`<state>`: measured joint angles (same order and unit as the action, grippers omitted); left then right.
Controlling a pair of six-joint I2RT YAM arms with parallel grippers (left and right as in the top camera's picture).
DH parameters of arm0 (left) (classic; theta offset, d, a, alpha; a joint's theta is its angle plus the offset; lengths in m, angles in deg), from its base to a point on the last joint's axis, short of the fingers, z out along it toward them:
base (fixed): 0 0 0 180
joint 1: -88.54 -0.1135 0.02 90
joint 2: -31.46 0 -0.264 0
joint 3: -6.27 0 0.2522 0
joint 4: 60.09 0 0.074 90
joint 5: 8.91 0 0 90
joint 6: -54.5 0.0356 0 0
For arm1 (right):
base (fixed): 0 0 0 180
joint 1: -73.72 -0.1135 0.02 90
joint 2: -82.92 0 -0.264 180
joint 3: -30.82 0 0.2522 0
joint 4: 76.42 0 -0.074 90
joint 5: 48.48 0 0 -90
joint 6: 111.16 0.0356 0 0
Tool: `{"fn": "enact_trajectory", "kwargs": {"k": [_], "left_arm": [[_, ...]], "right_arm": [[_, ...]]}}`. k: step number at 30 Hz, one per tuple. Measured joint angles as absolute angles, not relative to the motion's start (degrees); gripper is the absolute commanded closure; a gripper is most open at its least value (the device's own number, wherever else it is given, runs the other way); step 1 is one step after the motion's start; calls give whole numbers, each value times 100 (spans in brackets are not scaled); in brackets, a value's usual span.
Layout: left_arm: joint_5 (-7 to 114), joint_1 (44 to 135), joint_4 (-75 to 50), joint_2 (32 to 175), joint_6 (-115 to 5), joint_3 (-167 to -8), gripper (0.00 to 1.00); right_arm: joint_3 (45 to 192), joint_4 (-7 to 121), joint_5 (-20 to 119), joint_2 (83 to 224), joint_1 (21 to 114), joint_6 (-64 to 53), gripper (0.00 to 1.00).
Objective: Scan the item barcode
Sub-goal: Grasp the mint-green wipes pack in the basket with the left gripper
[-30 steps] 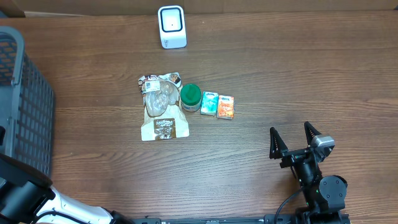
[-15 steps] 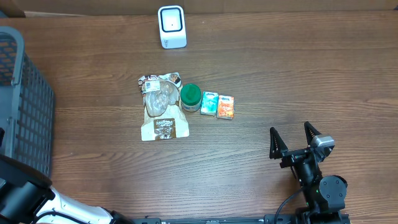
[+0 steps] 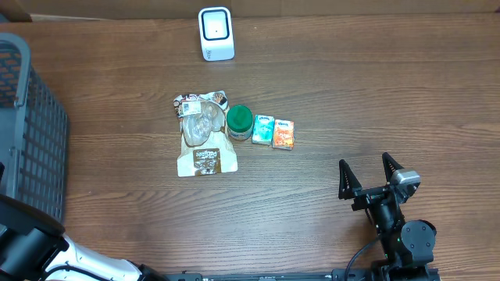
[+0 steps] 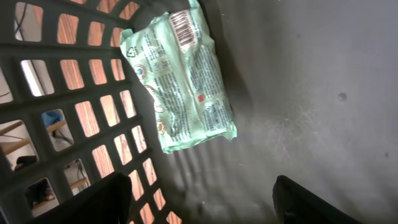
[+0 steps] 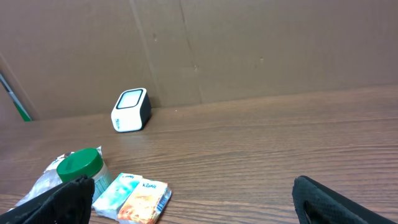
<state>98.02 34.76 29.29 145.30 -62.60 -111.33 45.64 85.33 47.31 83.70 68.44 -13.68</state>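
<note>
With left gripper (image 4: 205,205) and right gripper (image 3: 366,165) held open, empty, the packet (image 4: 186,81) (by the basket (image 4: 37,53) wall) may be missed, a finger blocked.

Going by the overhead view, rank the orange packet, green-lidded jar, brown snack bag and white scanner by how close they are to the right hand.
1. Orange packet, up-left of the right hand.
2. Green-lidded jar, further left in the same row.
3. Brown snack bag, leftmost of the cluster.
4. White scanner, at the far edge.
</note>
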Motion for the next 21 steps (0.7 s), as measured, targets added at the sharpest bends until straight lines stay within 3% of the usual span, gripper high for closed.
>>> {"fn": "enact_trajectory", "kwargs": {"k": [21], "left_arm": [[9913,3256,1333,14532,-5886,-10029,22]], "right_arm": [[4564,8528,4731,8370,6844,-1365,0]]}}
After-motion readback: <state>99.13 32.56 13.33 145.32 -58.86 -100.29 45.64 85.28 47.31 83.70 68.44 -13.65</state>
